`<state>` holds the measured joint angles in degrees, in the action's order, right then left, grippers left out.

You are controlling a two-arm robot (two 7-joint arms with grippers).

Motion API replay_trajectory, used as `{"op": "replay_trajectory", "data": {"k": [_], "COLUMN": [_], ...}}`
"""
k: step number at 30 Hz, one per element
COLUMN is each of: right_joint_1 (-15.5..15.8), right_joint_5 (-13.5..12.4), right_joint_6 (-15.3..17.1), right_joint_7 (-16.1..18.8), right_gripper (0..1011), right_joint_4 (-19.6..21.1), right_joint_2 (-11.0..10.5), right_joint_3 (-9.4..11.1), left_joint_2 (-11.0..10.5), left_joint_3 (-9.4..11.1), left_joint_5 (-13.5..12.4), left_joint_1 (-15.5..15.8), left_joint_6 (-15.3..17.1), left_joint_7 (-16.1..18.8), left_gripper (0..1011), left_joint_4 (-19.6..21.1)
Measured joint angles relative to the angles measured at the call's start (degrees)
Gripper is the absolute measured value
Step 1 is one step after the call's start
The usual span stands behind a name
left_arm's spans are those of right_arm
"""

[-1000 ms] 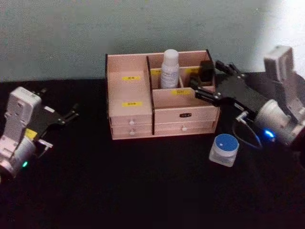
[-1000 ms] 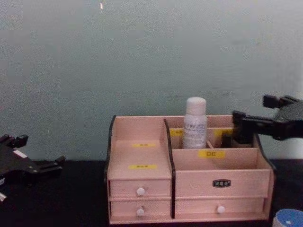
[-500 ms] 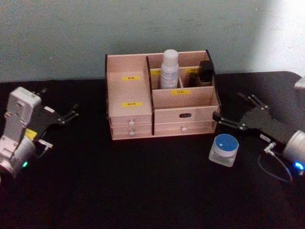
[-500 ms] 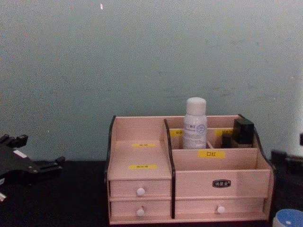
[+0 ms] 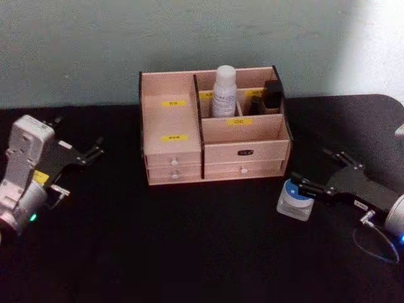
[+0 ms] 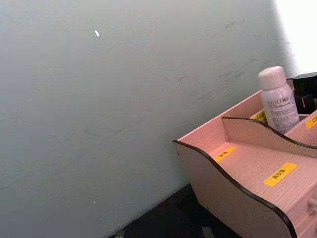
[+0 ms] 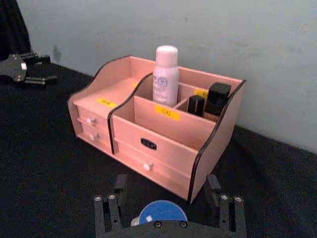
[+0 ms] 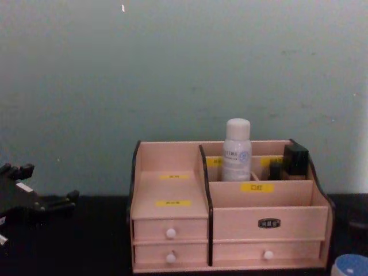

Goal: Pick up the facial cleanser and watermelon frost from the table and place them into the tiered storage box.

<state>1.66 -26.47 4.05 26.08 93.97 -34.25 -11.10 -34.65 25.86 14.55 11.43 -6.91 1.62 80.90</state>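
Note:
The facial cleanser (image 5: 224,90), a tall white bottle, stands upright in a back compartment of the tiered storage box (image 5: 173,158), also seen in the chest view (image 8: 237,150) and the right wrist view (image 7: 165,74). The watermelon frost (image 5: 291,201), a squat jar with a blue lid, sits on the table by the box's front right corner. My right gripper (image 5: 314,170) is open and low beside it. In the right wrist view the jar's lid (image 7: 162,213) lies between the two fingers (image 7: 119,184), close to the palm. My left gripper (image 5: 81,142) rests open at the far left.
Dark lipstick cases (image 5: 272,95) stand in the box's right back compartment. The black table (image 5: 189,252) has free room in front of the box. A pale wall (image 8: 172,69) rises right behind the box. The left gripper (image 7: 22,67) shows far off in the right wrist view.
My right gripper has drawn away from the box's right back compartment and come down to the right, ending low at the blue-lidded jar. The left arm has not moved.

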Motion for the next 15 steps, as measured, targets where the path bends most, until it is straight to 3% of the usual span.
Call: {"op": "replay_trajectory", "data": {"k": [15], "right_joint_1": [-0.3], "right_joint_5": [-0.6], "right_joint_6": [2.6], "right_joint_7": [-0.1], "right_gripper": [1003], "right_joint_4": [-1.5], "right_joint_2": [-1.1], "right_joint_3": [-2.0], "left_joint_2": [0.0], "left_joint_3": [0.0], "left_joint_5": [0.0], "left_joint_1": [0.0], "left_joint_6": [0.0], "left_joint_7": [0.0], "left_gripper": [1001], "left_joint_4": [0.0]}}
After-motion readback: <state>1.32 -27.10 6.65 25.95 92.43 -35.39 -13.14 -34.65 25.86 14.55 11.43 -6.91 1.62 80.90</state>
